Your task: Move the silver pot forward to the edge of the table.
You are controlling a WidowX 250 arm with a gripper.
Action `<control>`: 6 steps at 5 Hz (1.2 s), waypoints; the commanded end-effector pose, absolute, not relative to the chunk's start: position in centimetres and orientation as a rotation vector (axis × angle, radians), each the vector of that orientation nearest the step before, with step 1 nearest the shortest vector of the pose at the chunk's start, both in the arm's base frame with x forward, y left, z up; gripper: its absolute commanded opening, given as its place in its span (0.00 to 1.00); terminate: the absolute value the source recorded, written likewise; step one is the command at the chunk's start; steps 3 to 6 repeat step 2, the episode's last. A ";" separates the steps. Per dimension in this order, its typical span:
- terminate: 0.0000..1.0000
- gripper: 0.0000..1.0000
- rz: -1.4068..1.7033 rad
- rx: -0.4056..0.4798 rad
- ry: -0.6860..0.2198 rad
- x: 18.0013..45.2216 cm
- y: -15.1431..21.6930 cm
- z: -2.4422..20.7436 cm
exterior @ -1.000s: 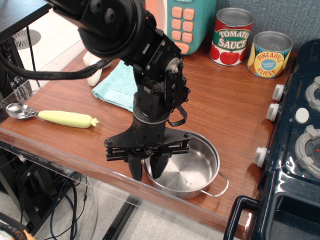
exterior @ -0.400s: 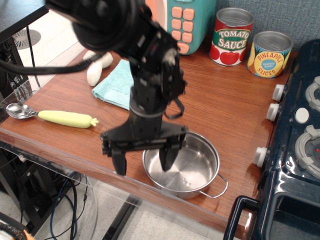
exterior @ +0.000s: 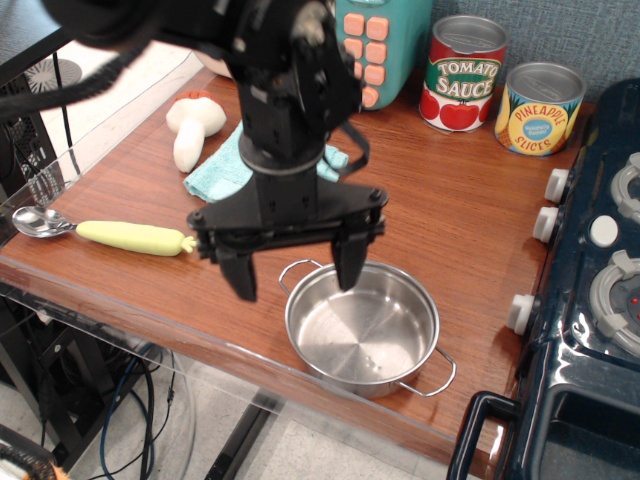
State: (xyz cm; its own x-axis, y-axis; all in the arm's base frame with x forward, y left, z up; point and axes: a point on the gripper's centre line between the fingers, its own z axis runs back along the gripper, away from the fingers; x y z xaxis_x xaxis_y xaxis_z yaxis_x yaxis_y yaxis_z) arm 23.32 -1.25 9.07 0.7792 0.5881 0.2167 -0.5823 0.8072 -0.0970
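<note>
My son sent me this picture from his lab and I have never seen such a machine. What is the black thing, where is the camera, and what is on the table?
The black thing is a robot arm. Its tool at the bottom has two fingers, spread open and holding nothing. One camera looks down at the table from in front and above.

Just under the tool, near the table's front edge, sits an empty silver pot with wire handles. To the left lie a spoon with a yellow handle, a teal cloth and a toy mushroom. At the back stand a tomato sauce can and a pineapple can. On the right is a dark blue toy stove.
</note>
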 end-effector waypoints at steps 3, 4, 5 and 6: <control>1.00 1.00 0.631 -0.035 -0.268 23.0 -0.9 9.7; 1.00 1.00 0.631 -0.035 -0.268 23.0 -0.9 9.7; 1.00 1.00 0.631 -0.035 -0.268 23.0 -0.9 9.7; 1.00 1.00 0.631 -0.035 -0.268 23.0 -0.9 9.7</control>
